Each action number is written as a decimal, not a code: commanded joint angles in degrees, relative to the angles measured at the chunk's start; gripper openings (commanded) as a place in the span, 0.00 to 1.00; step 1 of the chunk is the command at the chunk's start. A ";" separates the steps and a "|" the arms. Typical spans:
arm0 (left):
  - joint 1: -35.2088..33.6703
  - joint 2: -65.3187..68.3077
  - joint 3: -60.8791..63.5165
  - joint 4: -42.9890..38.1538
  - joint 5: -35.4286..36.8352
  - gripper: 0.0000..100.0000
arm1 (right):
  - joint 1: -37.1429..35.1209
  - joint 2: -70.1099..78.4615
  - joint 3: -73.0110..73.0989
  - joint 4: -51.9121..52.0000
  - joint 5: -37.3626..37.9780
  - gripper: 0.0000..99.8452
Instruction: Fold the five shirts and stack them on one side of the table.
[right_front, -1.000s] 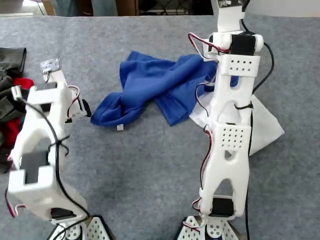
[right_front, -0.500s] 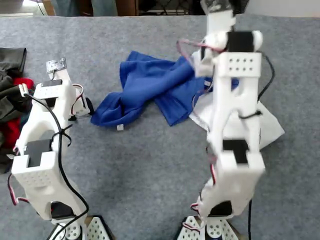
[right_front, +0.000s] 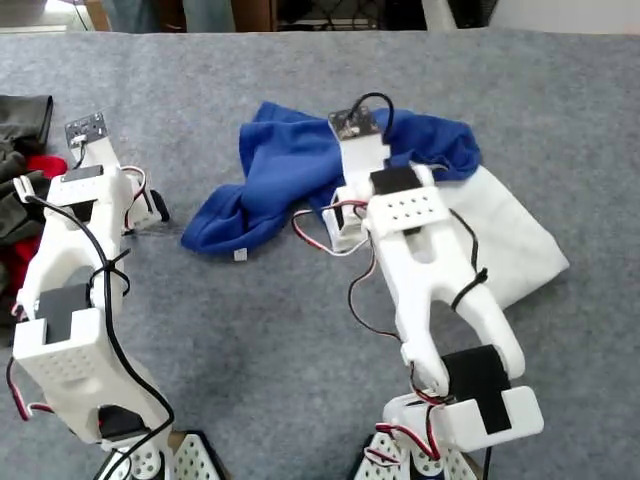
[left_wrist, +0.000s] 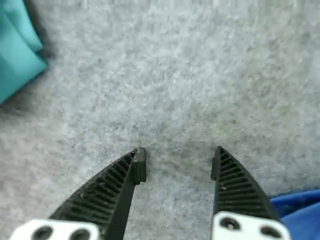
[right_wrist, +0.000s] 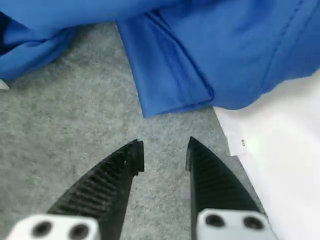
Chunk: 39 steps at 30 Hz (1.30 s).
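Note:
A crumpled blue shirt (right_front: 290, 170) lies mid-table, its right part resting on a flat white shirt (right_front: 515, 240). My right arm (right_front: 405, 215) bends low over the blue shirt's near edge. Its gripper (right_wrist: 164, 149) is open just above the grey mat, empty, a little short of the blue hem (right_wrist: 170, 85) and beside the white shirt (right_wrist: 280, 165). My left gripper (left_wrist: 180, 159) is open and empty over bare mat, left of the blue shirt's sleeve end (left_wrist: 300, 210). From above, that gripper (right_front: 157, 212) sits beside the left tip of the blue shirt.
More clothes, dark (right_front: 25, 125) and red (right_front: 40, 165), are heaped at the table's left edge; a teal piece (left_wrist: 15, 55) lies near them. Grey mat (right_front: 270, 330) covers the table, with open room in front of the shirts and at the far right.
My right arm has pulled back from its stretch across the table and dropped to the blue shirt's near edge, uncovering its right part. My left arm has shifted slightly left.

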 joint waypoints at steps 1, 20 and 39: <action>-0.40 -2.81 -0.22 -0.53 0.18 0.23 | 0.18 -2.42 0.31 -0.88 -0.88 0.17; -0.31 -2.81 -0.40 -0.70 0.00 0.23 | 0.35 13.14 -15.16 -0.88 -3.16 0.18; -0.31 -2.81 -0.66 -0.79 0.00 0.23 | 1.93 10.24 -28.62 17.23 -1.58 0.12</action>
